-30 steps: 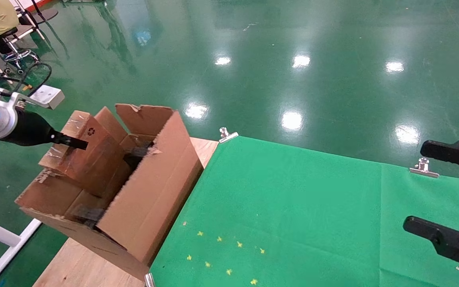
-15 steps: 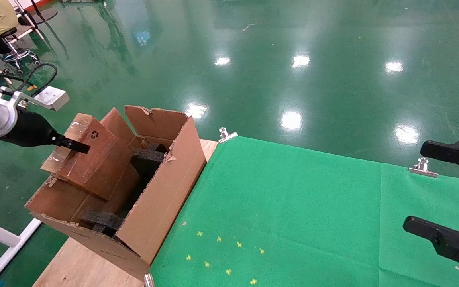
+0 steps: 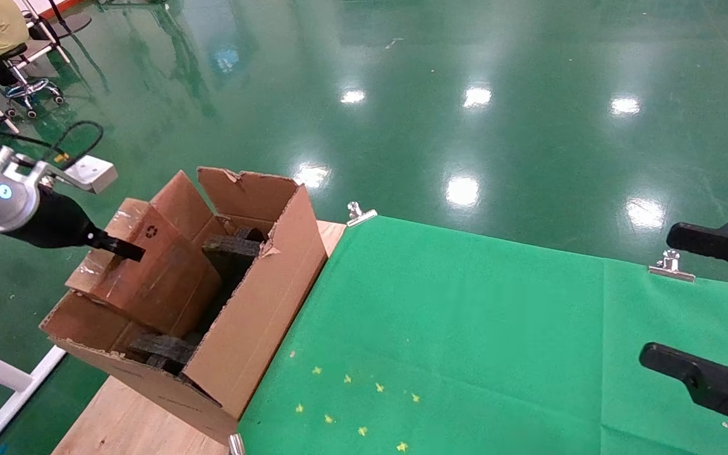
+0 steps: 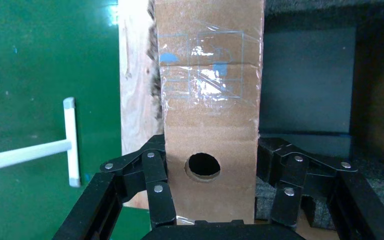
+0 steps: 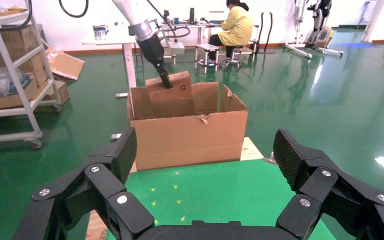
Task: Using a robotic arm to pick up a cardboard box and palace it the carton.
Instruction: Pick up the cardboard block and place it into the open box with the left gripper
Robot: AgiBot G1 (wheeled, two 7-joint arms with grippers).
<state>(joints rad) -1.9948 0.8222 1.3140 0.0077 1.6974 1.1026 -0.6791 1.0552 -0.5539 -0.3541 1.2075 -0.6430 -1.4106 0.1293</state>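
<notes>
My left gripper [image 4: 210, 200] clamped on the cardboard box [image 3: 149, 265], box half down inside the carton [image 3: 256, 316] beneath my fingers, right gripper [image 5: 205, 165] parked wide apart over the green cloth [image 3: 465, 328].

I can read no words, brand names or numbers anywhere. The only sign I find is a small black recycling mark [image 3: 151, 231] printed on the cardboard box [image 3: 149, 268]; it also shows, tiny, from the right wrist camera. From the left wrist camera I see faint blue ruled squares under the clear tape [image 4: 203, 65] on that box, with nothing legible inside them.
</notes>
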